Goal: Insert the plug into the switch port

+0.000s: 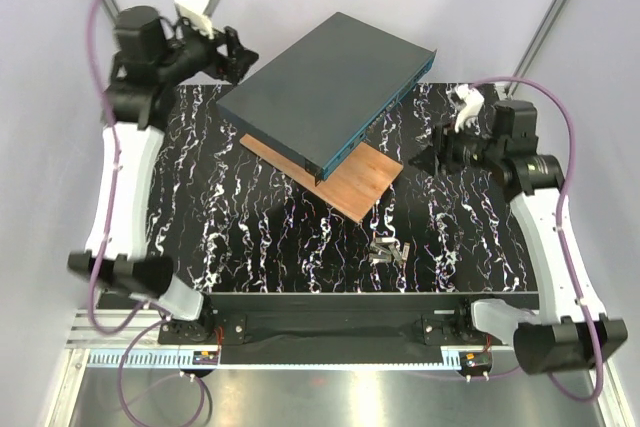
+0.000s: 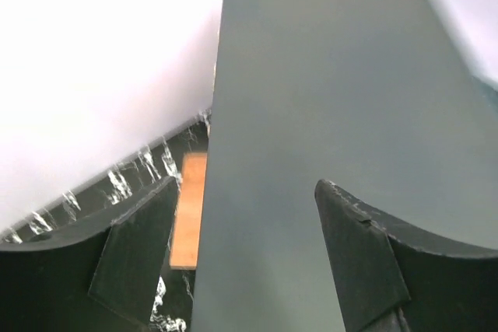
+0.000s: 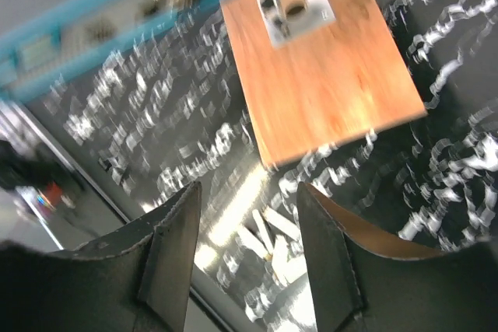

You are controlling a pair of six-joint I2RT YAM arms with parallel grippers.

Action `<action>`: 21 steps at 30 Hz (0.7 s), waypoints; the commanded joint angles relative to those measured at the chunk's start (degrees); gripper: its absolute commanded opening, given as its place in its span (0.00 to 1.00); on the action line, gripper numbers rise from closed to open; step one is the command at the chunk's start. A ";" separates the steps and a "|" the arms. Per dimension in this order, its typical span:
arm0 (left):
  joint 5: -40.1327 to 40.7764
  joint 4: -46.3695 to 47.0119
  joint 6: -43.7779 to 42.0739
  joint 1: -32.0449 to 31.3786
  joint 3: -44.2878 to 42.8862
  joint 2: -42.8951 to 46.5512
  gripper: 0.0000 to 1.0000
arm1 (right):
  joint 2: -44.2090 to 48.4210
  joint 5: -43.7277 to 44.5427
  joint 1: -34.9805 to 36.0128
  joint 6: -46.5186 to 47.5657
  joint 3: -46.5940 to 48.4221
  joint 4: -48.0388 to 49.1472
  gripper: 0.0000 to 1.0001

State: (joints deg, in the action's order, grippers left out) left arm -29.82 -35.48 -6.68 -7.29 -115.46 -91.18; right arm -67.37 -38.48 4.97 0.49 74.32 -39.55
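Plug pickup looks to be the step in hand, since neither gripper holds anything. The left gripper (image 1: 238,55) stands wide at the far left corner of the switch (image 1: 335,82), one finger over its dark top and the other off its edge. The right gripper (image 1: 425,159) is also open and empty, hovering near the bench's right edge beside the wooden board (image 1: 355,182). A small pale piece, probably the plug (image 1: 388,250), lies loose on the bench (image 1: 250,237) toward the near edge, right of centre, well apart from the switch. The right gripper should descend square over it and grasp so its tip can point at the teal port face (image 1: 366,130). That face sits high above the board, which juts out in front and crowds the approach. A silvery fitting (image 3: 296,1) lies there too.
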 commanded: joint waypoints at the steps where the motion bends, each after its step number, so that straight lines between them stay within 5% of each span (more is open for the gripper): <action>1: -2.77 6.22 3.33 0.08 2.07 8.72 0.78 | 3.47 1.74 -0.58 14.07 -1.73 -10.70 0.58; 10: -16.29 7.98 4.48 0.08 21.49 24.11 0.77 | 4.53 2.19 -0.58 56.43 -14.19 -28.65 0.62; 16: -21.13 7.36 -0.32 -0.18 28.79 28.86 0.75 | -3.37 1.13 4.51 59.00 -14.28 -27.25 0.64; 21: -28.25 1.76 -7.02 -0.71 29.95 29.22 0.76 | -2.85 4.73 12.15 70.51 -20.18 -24.00 0.64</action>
State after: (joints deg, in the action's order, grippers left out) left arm -49.84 -32.03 -7.79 -7.49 -84.58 -63.59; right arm -71.00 -35.24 14.06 60.95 56.40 -64.69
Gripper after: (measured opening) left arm 0.756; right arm 0.637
